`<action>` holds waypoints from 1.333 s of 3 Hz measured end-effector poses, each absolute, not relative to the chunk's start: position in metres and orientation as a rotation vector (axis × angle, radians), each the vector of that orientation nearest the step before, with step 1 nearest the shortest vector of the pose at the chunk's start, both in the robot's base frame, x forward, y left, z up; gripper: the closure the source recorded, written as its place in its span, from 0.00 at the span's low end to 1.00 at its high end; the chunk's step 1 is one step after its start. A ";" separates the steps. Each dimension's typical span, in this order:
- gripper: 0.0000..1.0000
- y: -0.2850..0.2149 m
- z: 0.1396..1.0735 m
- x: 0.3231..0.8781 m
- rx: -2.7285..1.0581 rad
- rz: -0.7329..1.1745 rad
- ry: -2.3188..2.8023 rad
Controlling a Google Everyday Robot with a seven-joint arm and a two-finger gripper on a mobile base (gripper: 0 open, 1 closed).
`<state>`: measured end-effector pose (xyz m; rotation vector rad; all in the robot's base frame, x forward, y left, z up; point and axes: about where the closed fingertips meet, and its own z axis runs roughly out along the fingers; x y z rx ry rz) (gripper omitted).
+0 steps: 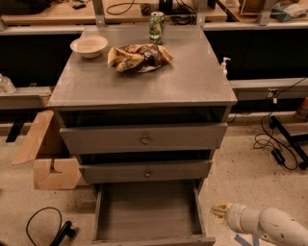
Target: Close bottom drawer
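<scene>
The one camera sits high in front of the grey cabinet (pixel 144 81), facing its drawer fronts squarely and tilted down steeply, so that the cabinet's top and the inside of the pulled-out bottom drawer (pixel 147 211) both show. It stands fairly near: the cabinet fills the middle from 12 to 6 o'clock, with a workbench (pixel 57 12) along the top edge and floor (pixel 250 163) at 3 and 9 o'clock. The gripper (pixel 218 210) comes in at 5 o'clock, just right of the drawer.

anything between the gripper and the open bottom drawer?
Camera view: only bare floor between the gripper, low right, and the bottom drawer.
</scene>
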<state>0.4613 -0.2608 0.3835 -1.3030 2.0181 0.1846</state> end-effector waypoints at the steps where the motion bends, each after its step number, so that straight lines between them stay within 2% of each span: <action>1: 0.95 -0.259 0.383 0.461 -1.304 0.188 2.017; 2: 1.00 -0.249 0.347 0.443 -1.311 0.229 2.013; 4: 1.00 -0.233 0.231 0.373 -1.302 0.313 2.024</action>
